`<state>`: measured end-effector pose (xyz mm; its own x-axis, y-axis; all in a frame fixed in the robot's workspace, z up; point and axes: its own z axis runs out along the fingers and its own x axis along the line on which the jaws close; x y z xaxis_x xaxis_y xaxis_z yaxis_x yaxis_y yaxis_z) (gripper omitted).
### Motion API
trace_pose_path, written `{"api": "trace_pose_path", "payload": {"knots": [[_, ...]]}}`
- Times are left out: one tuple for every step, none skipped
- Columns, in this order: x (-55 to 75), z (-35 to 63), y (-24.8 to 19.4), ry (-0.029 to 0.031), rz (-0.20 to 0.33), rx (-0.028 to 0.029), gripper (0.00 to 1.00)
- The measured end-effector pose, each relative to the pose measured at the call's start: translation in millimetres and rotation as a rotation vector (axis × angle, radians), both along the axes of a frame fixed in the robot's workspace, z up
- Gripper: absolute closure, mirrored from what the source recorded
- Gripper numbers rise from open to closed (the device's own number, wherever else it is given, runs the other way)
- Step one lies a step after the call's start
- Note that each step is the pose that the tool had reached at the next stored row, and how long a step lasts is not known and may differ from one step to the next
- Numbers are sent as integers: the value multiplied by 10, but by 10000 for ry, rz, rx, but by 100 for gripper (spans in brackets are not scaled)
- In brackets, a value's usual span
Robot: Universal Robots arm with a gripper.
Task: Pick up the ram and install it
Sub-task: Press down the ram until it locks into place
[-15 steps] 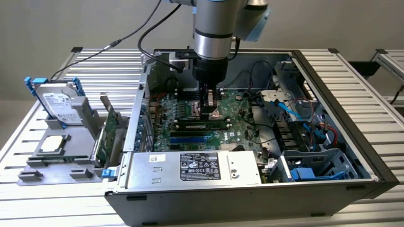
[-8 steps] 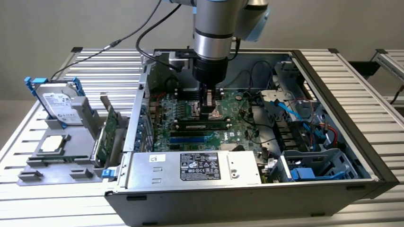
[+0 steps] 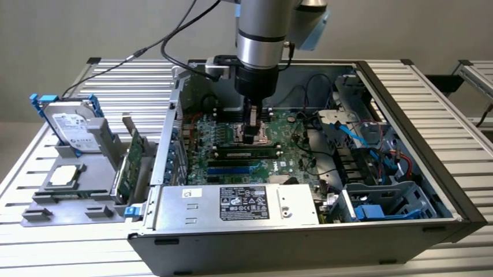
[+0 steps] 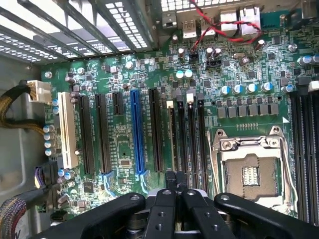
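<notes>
One gripper (image 3: 252, 130), fingers pressed together with nothing visibly pinched, hangs mid-frame over the motherboard (image 3: 231, 130). A ram (image 3: 246, 153) stick lies seated in its slot just below the fingers. Judgement: press evenly along the stick, straight down, avoiding the CPU socket (image 4: 249, 174).

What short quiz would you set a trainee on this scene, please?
1. Fill in: the gripper hangs inside the case, over the ___.
2. True or false: the fingers are wide open.
3. Where is the hard drive?
A. inside the case
B. on the grey holder, outside the case
C. between the fingers

Key: 1 motherboard; 2 false, they are shut; 3 B.
</notes>
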<state>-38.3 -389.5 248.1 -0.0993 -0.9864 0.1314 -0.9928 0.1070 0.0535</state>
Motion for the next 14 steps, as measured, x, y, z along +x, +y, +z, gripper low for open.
{"api": "trace_pose_path", "payload": {"knots": [[0,9,0,0,-120,1,89],[0,17,0,1,-240,-1,89],[0,25,0,0,-369,0,89],[0,32,0,0,-496,-1,89],[0,40,0,0,-623,1,89],[0,60,0,-1,-912,0,89],[0,85,0,-5,-1287,0,89],[0,100,0,-10,-1563,0,89],[0,117,0,-17,-1919,1,89],[0,125,0,-21,-2113,1,89],[0,128,0,-23,-2243,2,89],[0,130,0,-25,-2376,4,89],[0,130,0,-28,-2512,4,89],[0,131,0,-30,-2646,3,89]]}}
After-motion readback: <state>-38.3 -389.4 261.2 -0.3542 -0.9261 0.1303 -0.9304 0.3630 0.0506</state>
